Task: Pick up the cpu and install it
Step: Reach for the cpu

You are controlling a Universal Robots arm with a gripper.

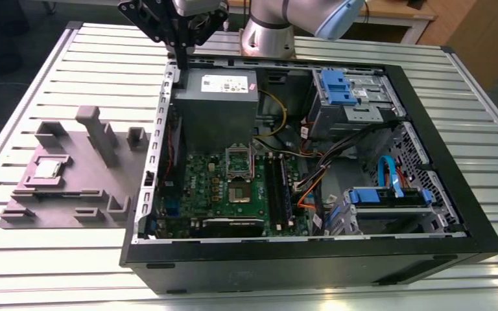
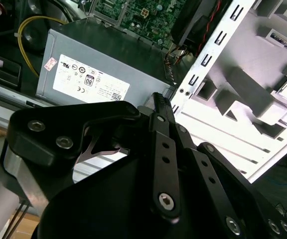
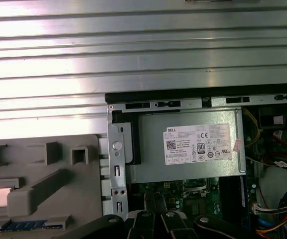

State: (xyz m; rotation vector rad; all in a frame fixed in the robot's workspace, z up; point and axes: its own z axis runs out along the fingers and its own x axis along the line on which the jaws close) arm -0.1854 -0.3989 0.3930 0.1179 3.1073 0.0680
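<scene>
**Currently: cpu on its holder, tool closed and empty above the case**

Currently the cpu (image 1: 48, 169) lies flat, silvery top up, in a square recess of a grey moulded holder (image 1: 67, 210). The holder sits on the slatted metal worktop (image 1: 24, 84), just beside the open computer case (image 1: 318, 262), on the exterior view's left of it. In the first wrist view the cpu (image 3: 2, 196) shows in the same recess, outside the case wall.

The tool (image 1: 179, 68) hangs from the robot arm (image 1: 275, 29) over the far corner of the case. It is above the case wall, next to the grey power-supply box (image 1: 214, 107). Its fingers (image 2: 159, 107) are pressed together with nothing between them, and in the exterior view they read as one thin black bar. The tool is well apart from the cpu, with the case wall and part of the holder between them.

Inside the case, the green motherboard (image 1: 223, 178) lies on the near side of the power-supply box. The metal socket frame (image 1: 238, 191) is near the board's middle, and the long black memory slots (image 1: 275, 188) run just beside the frame, on the exterior view's right. Blue drive brackets (image 1: 340, 87) sit at the case's far end on the exterior view's right.
</scene>
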